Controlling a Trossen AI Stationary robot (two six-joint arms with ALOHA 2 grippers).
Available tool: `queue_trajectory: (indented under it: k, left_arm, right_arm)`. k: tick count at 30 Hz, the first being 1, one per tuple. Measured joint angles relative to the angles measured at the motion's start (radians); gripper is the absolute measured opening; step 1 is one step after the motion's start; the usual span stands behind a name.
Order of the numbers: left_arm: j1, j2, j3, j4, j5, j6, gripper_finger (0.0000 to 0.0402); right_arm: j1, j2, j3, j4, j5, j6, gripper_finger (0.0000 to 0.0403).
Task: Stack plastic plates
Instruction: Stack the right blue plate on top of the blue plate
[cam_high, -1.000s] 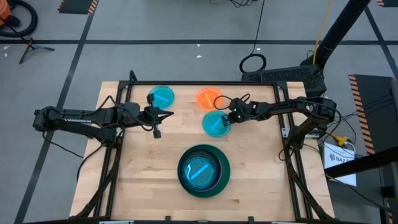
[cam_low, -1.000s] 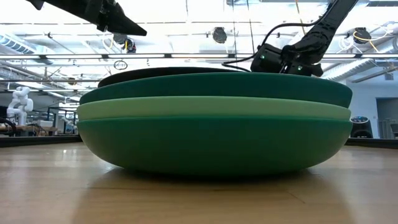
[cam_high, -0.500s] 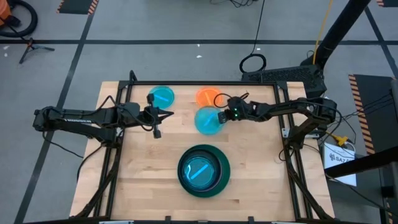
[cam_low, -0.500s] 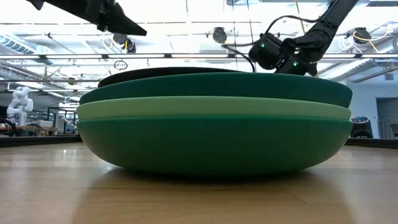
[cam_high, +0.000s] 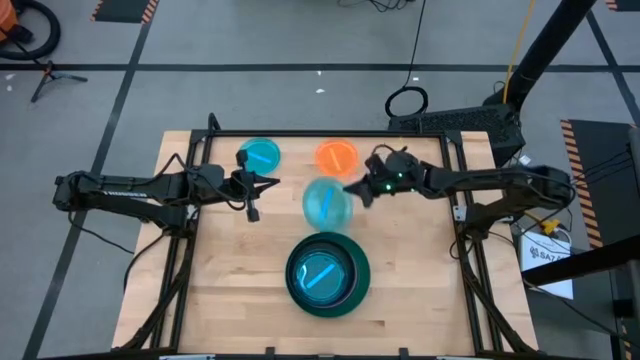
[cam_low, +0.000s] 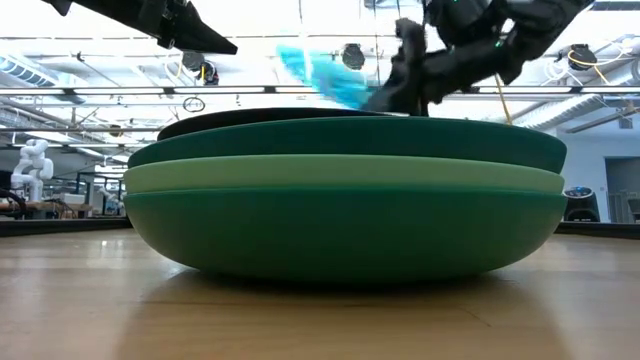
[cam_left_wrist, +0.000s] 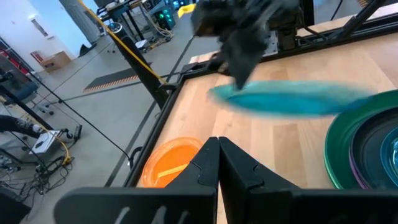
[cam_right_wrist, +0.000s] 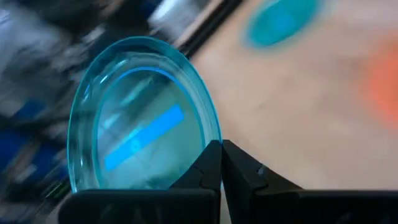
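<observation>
The right hand (cam_high: 350, 190) is closed on the rim of a small cyan plate (cam_high: 327, 201), pinching it edge-on so the dish hangs clear of the table (cam_high: 230, 270). The rim grip probably leaves the underside free for setting down. The stack of plates (cam_high: 328, 274) — dark green bowl-like outer plate, a cyan plate visible inside — sits nearer the table's front edge, below and ahead of the held plate. Behind the right hand lies an orange plate (cam_high: 337, 156), not yet collected. The left hand (cam_high: 262, 184) waits closed and empty, just beside a second cyan plate (cam_high: 260, 155). No readable labels or writing appear on the plates — none can be made out.
</observation>
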Motion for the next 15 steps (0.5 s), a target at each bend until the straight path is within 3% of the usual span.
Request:
queue_trajectory:
  k: [3,7,15]
  left_arm:
    - [0.000,0.000,0.000,0.000,0.000,0.000,0.0004]
    - [0.000,0.000,0.000,0.001,0.000,0.000,0.0004]
    - [0.000,0.000,0.000,0.002,0.000,-0.002,0.0004]
  right_arm:
    - [0.075,-0.023,0.000,-0.002,-0.110,-0.004,0.0000]
    - [0.185,-0.024,0.000,-0.046,-0.131,-0.011,0.0000]
    - [0.284,0.013,0.000,-0.145,-0.003,0.091,0.0000]
